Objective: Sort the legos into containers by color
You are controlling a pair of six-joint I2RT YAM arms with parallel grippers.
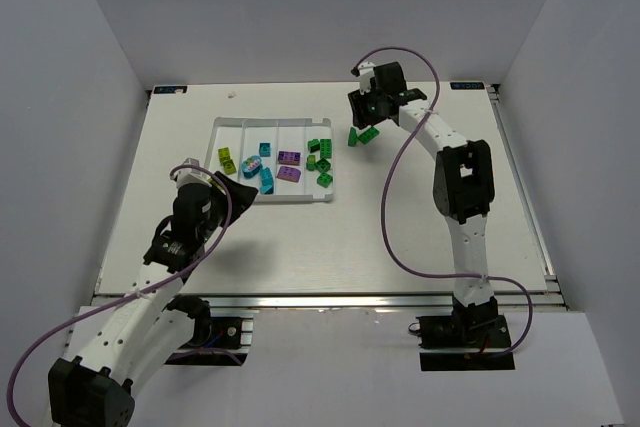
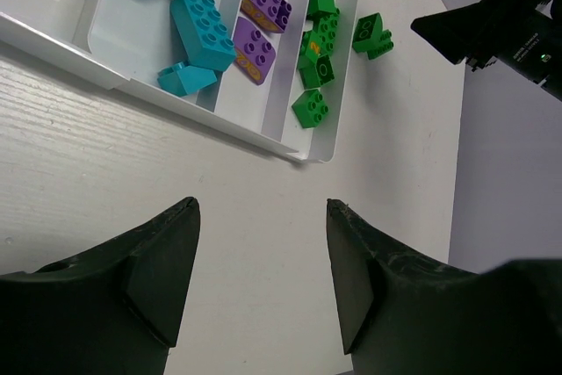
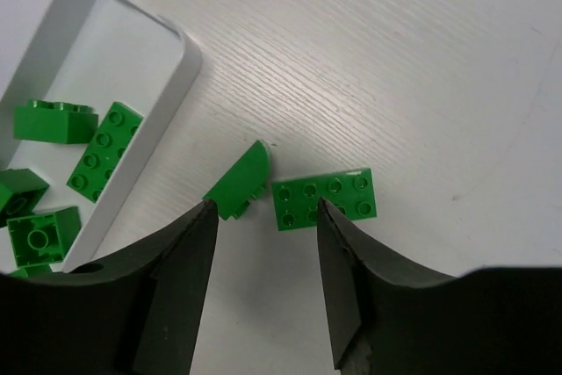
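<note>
The white tray (image 1: 290,200) has four long compartments holding yellow-green legos (image 1: 227,160), teal legos (image 1: 266,181), purple legos (image 1: 289,158) and green legos (image 1: 324,179). Two green legos lie on the table just right of the tray: a flat studded plate (image 3: 325,198) and a curved piece (image 3: 239,182). My right gripper (image 3: 263,208) hangs open just above them, one fingertip near each, with nothing between its fingers. My left gripper (image 2: 262,204) is open over bare table near the tray's near left corner. The teal (image 2: 204,28), purple (image 2: 253,48) and green legos (image 2: 310,107) also show in the left wrist view.
White walls enclose the table on three sides. A metal rail runs along the near edge (image 1: 330,300) between the arm bases. A purple cable (image 1: 395,207) loops beside the right arm. The tray's far right corner (image 3: 180,76) lies just left of the right fingers.
</note>
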